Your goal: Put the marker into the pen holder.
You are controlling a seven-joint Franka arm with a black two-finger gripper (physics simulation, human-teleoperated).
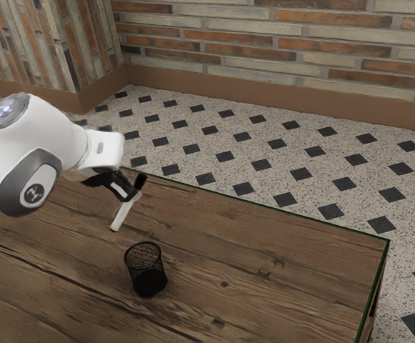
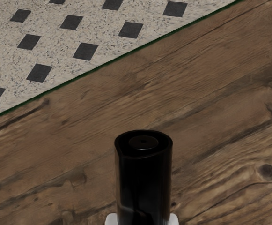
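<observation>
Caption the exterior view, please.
Black gripper holding slim black and white marker over brown wooden table with cylindrical black mesh pen holder.

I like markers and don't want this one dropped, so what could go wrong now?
The marker leans in the end effector, so it might bump the rim of the pen holder instead of sliding in. A bump could tip the pen holder, which stands by itself. And the marker doesn't look to be over it, so letting go here would probably drop it on the table.
</observation>
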